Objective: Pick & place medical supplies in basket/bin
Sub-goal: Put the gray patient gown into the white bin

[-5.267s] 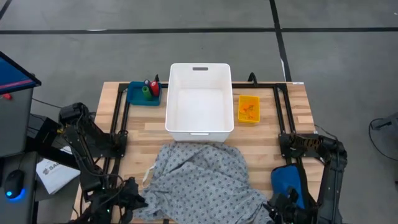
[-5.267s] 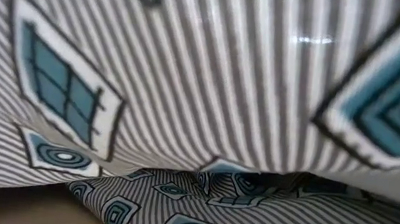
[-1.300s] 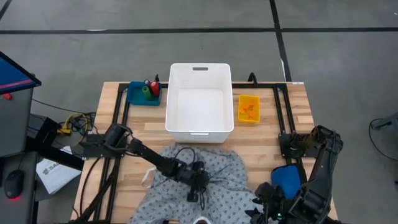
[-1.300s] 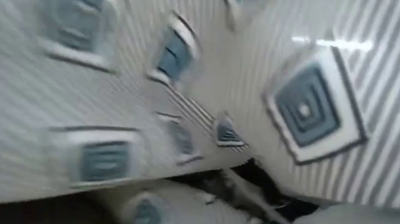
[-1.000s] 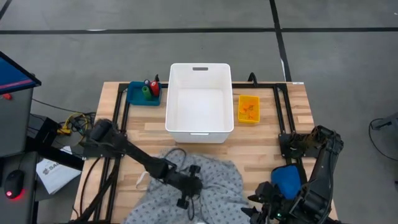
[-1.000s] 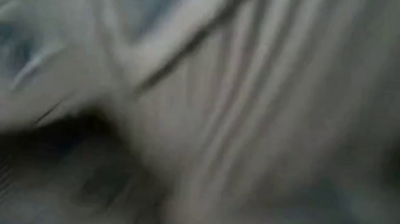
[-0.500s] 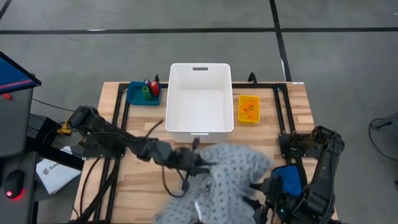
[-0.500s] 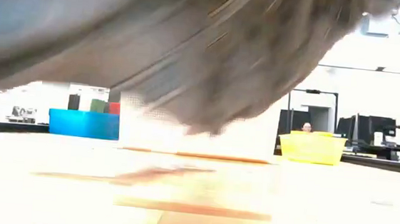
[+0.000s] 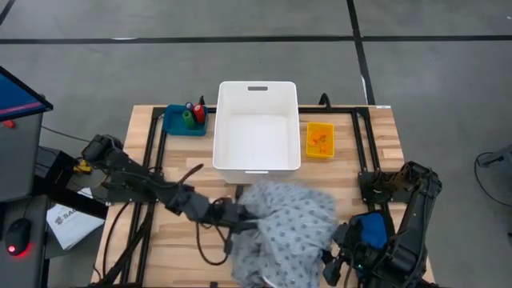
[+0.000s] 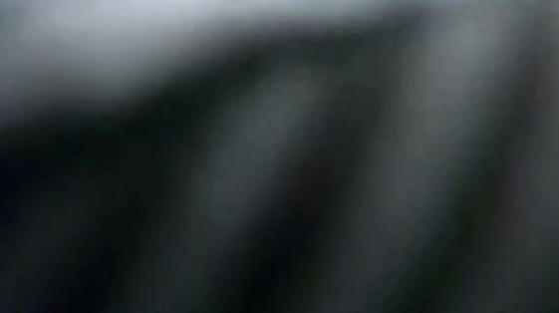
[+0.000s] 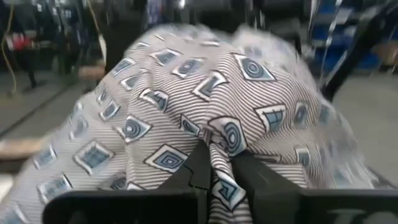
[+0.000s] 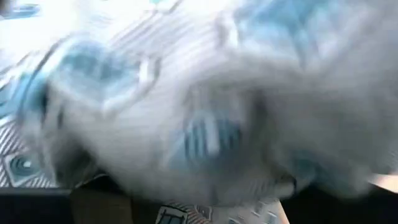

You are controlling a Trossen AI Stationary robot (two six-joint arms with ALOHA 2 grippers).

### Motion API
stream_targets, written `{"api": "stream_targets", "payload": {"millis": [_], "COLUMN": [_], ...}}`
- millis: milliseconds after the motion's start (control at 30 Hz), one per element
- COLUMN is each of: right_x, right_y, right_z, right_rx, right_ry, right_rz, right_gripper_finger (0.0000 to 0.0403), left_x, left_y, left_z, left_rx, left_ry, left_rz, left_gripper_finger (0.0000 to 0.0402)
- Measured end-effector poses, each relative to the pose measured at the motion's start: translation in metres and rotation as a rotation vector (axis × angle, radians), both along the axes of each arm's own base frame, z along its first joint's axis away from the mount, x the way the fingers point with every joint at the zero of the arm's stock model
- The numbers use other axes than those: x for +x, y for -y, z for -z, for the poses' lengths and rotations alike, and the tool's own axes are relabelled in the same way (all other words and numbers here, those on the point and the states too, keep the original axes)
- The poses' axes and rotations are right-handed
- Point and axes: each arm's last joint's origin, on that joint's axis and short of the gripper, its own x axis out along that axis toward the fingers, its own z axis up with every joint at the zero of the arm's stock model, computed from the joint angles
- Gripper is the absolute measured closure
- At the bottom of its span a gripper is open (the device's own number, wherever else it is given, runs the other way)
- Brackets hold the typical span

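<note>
The grey patterned gown point(image 9: 288, 228) is bunched up and raised just in front of the white bin point(image 9: 256, 166). My left gripper point(image 9: 242, 214) is shut on it at its left side. The gown also fills the left wrist view point(image 11: 186, 93), the right wrist view point(image 12: 199, 112) and the low view point(image 10: 279, 157). My right gripper point(image 9: 334, 258) waits at the near right edge, beside the gown's right side; its fingers show at the bottom corners of its own wrist view. Orange pill bottles lie in a yellow tub point(image 9: 319, 140). A red piece point(image 9: 198, 108) and a green piece point(image 9: 187, 118) stand in a blue tray point(image 9: 174, 124). My left gripper pinches a gathered fold of the gown point(image 11: 217, 152) between its two fingers point(image 11: 200, 169). The fingers lie about level and come from the table's left. The cloth bulges out beyond the fingers and hangs below them; its lower part point(image 9: 256, 264) reaches down at the table's near edge.
A blue padded pouch point(image 9: 370, 230) sits by the right arm. Black frame rails point(image 9: 152, 152) run along both sides of the wooden table. In the high view the gown's top reaches the bin's near edge.
My left gripper has risen and tipped from pointing down to about level, still shut on the gown. The gown, which lay spread at the near edge, has been gathered into a raised bunch and drawn toward the bin and the table's right.
</note>
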Motion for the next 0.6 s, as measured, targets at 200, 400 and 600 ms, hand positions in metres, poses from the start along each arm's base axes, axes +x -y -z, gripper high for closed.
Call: {"api": "stream_targets", "payload": {"millis": [200,400,600], "right_x": [0.000,0.000,0.001], "right_y": [-0.001,-0.001,-0.002], "right_z": [0.000,0.000,0.000], "right_rx": [0.006,0.009,0.028], "right_ry": [-0.005,-0.008,-0.009], "right_rz": [-0.004,-0.004,-0.006], "right_gripper_finger": [0.0147,0.0147,0.0147], "left_x": [-0.043,-0.084,-0.118], "left_y": [-0.002,-0.016,-0.015], "left_z": [0.045,0.081,0.095], "left_rx": [-0.025,-0.133,-0.147], "left_ry": [-0.179,-0.259,-0.352], "left_rz": [-0.116,-0.216,-0.206], "left_gripper_finger": [0.0390,0.0390,0.0389]}}
